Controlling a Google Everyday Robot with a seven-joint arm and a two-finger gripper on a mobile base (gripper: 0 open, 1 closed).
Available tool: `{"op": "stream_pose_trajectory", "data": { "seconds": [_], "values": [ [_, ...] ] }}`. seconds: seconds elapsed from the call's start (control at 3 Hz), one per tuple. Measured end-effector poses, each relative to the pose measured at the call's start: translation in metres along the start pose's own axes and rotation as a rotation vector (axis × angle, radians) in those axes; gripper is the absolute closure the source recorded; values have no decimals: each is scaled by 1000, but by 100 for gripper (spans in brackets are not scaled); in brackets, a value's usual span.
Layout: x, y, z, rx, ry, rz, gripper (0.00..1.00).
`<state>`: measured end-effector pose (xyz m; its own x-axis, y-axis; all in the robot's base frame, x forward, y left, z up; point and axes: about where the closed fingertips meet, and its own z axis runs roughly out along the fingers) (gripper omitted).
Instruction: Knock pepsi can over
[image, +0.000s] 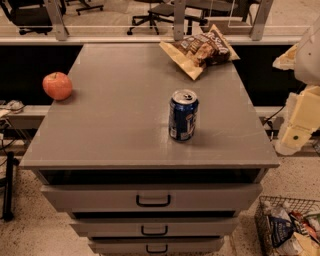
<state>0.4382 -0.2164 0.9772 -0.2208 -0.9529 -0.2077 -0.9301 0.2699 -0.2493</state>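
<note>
The pepsi can (183, 115) is dark blue with a silver top. It stands upright on the grey cabinet top (120, 120), right of the middle and toward the front. My arm comes in at the right edge of the view, and its cream-coloured gripper (296, 131) hangs beside the cabinet's right side. The gripper is to the right of the can, apart from it and past the cabinet's edge.
A red apple (57, 85) sits at the cabinet's left edge. A brown-yellow chip bag (200, 50) lies at the back right. The cabinet has three drawers (152, 199) in front. A wire basket of packets (290, 225) stands on the floor at lower right.
</note>
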Motion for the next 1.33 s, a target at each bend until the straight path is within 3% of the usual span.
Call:
{"op": "stream_pose_trajectory", "data": {
  "seconds": [0.33, 0.67, 1.0, 1.33],
  "values": [
    [0, 0, 0, 0, 0, 0, 0],
    [-12, 0, 18, -32, -88, 9, 0],
    [-40, 0, 53, -90, -235, 18, 0],
    [-67, 1, 83, -115, -377, 16, 0]
  ]
}}
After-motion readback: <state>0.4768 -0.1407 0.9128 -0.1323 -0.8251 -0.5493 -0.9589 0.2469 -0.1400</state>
